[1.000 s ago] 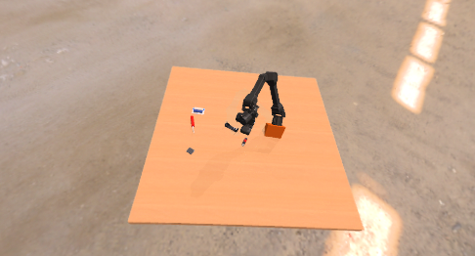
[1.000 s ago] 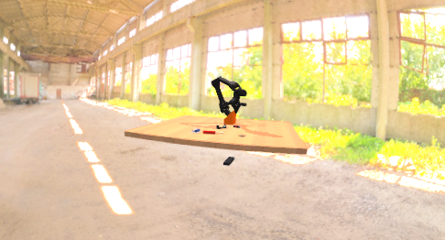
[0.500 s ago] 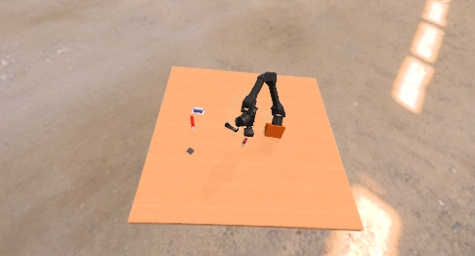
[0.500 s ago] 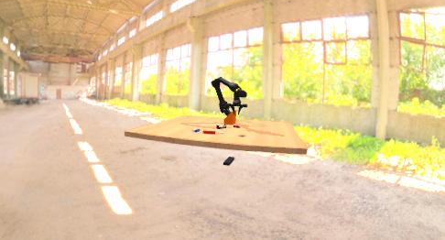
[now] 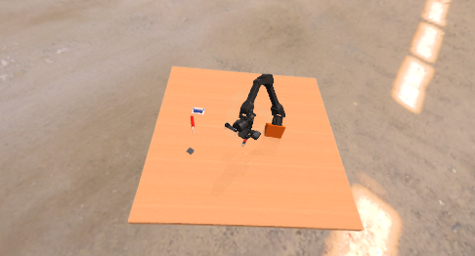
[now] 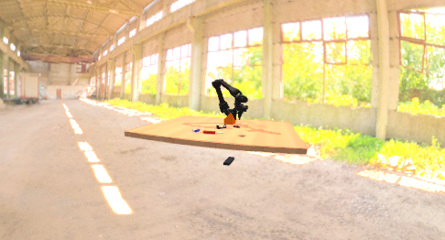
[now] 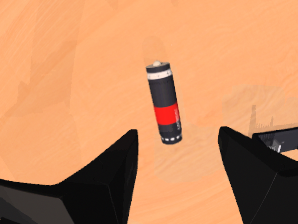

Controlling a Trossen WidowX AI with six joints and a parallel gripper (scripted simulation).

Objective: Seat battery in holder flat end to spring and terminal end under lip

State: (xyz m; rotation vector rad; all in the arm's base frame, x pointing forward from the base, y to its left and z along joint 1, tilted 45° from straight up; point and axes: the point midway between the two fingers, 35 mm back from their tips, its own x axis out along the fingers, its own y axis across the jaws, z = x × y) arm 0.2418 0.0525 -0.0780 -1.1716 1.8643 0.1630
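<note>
The battery point(image 5: 244, 143) point(image 6: 236, 126) point(image 7: 165, 102) lies on its side on the table, black with a red band. In the wrist view its terminal end points up and slightly left, its flat end toward the fingers. My gripper point(image 7: 179, 135) is open and empty above the table, one fingertip to each side of the battery's flat-end part in that view, touching neither side. The black holder point(image 5: 229, 126) point(image 6: 221, 126) point(image 7: 276, 142) is at the right edge of the wrist view, partly hidden by the right finger. Its spring and lip cannot be made out.
An orange block point(image 5: 275, 130) point(image 6: 230, 120) is at the arm's base. A red tool point(image 5: 193, 121) point(image 6: 209, 132), a blue and white item point(image 5: 198, 110) point(image 6: 196, 131) and a small dark square point(image 5: 190, 150) point(image 6: 242, 136) lie on the table away from the arm.
</note>
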